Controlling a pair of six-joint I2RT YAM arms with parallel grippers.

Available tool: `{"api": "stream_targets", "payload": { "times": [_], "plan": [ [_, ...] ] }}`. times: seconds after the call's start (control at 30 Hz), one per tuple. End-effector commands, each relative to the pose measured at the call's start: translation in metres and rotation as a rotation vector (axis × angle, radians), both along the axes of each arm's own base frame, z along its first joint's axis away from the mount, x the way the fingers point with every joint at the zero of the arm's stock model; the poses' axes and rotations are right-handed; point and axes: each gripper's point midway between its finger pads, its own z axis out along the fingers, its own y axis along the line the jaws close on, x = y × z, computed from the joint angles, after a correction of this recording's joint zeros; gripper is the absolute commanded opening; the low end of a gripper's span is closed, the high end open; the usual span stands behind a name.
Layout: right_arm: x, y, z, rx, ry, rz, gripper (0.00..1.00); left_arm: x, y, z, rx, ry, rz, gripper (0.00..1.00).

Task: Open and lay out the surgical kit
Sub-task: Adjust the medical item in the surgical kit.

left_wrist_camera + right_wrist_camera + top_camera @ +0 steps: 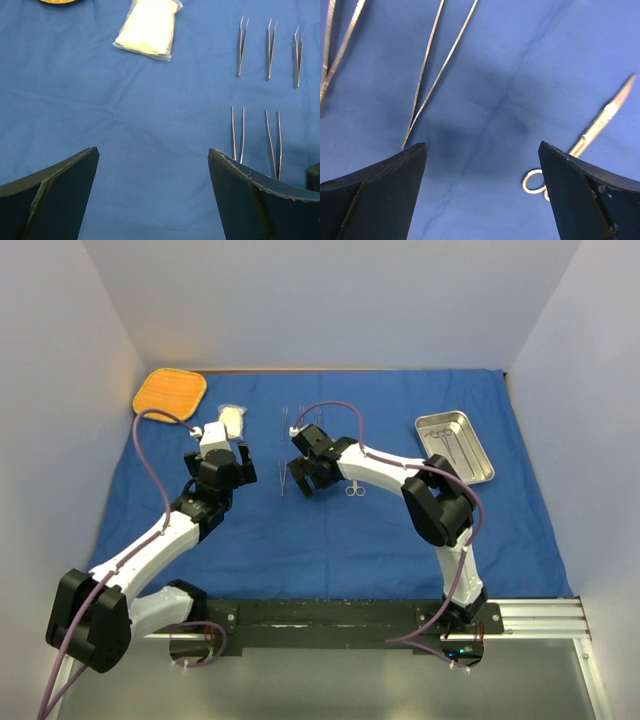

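Now your left gripper [152, 157] jaws apart, forceps [274, 165] just beside; right gripper [482, 152] jaws apart, scissors [600, 119] just beside; orange mat [170, 392] well apart.

Robot lab test cell. Plain pale walls [330, 300] box in the counter [330, 680] on 3 sides; left arm [160, 535] and right arm [385, 468], white-and-black, sit bolted to a black rail [330, 618] at its near edge w/ loose purple cables [136, 450]. A blue cloth [300, 550] covers the counter, w/ forceps [242, 45], scissors [355, 489] & a steel tray [465, 465] set out.
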Motion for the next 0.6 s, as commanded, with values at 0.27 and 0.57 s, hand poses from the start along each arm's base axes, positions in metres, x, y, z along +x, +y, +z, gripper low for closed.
{"api": "stream_targets", "payload": {
  "times": [0.27, 0.57],
  "plan": [
    [0.002, 0.01, 0.006, -0.019, -0.031, 0.026, 0.99, 0.002, 0.005, 0.01, -0.02, -0.053, 0.029, 0.97],
    [0.004, 0.017, 0.008, -0.002, -0.03, 0.034, 0.98, 0.002, 0.004, 0.01, -0.024, -0.053, 0.022, 0.97]
  ]
}}
